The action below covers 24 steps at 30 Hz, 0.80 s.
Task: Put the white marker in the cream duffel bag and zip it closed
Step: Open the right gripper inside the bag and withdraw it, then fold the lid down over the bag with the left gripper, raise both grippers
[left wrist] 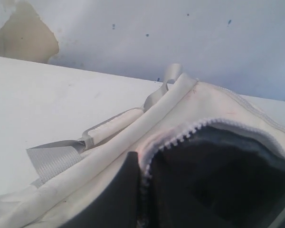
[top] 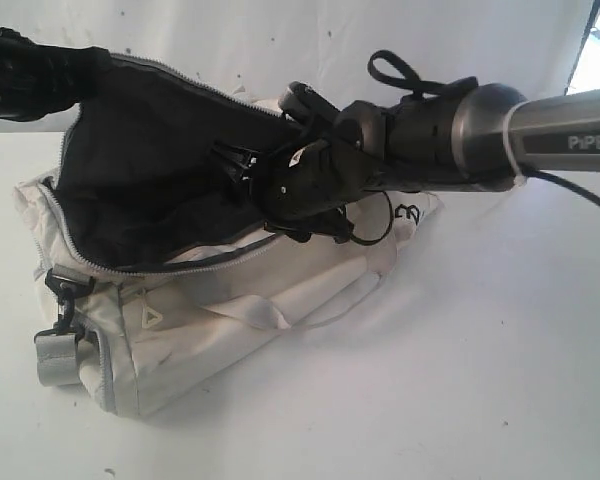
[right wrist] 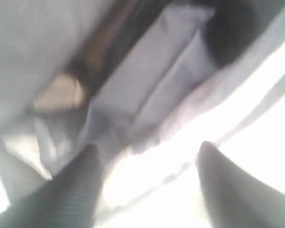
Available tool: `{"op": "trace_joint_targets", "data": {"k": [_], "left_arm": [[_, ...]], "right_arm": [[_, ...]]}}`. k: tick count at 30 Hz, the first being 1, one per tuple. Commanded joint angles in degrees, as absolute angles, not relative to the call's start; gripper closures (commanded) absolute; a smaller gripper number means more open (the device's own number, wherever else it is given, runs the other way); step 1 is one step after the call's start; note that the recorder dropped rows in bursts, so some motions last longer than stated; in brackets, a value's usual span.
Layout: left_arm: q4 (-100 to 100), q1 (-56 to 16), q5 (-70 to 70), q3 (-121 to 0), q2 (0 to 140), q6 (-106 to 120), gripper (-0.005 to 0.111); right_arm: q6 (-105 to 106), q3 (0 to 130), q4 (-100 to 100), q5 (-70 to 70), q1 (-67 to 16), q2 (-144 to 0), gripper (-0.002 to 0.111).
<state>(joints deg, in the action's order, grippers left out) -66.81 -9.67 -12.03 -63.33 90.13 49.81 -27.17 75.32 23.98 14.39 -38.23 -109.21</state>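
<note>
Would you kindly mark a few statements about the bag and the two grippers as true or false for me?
1. The bag has its zipper open, showing the dark lining. True.
2. The right gripper has its fingers pressed together. False: they stand apart, with nothing between them.
3. The bag hangs clear of the table. False: it lies on the white table.
4. The left gripper pinches the bag's edge beside the zipper. True.
</note>
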Motion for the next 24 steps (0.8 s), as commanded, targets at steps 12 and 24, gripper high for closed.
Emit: {"op": "trace_joint_targets", "data": {"k": [12, 24], "left_arm": [[-49.95, -9.27, -20.03, -63.77, 89.94, 55.76, 0.107], [-40.18, -9.27, -32.70, -63.77, 89.94, 66.18, 0.107]], "right_arm": [[-8.71, 75.56, 17.75, 44.79, -38.08, -100.33, 0.102], [-7.69, 75.56, 16.46, 53.68, -33.34, -98.68, 0.103]]}}
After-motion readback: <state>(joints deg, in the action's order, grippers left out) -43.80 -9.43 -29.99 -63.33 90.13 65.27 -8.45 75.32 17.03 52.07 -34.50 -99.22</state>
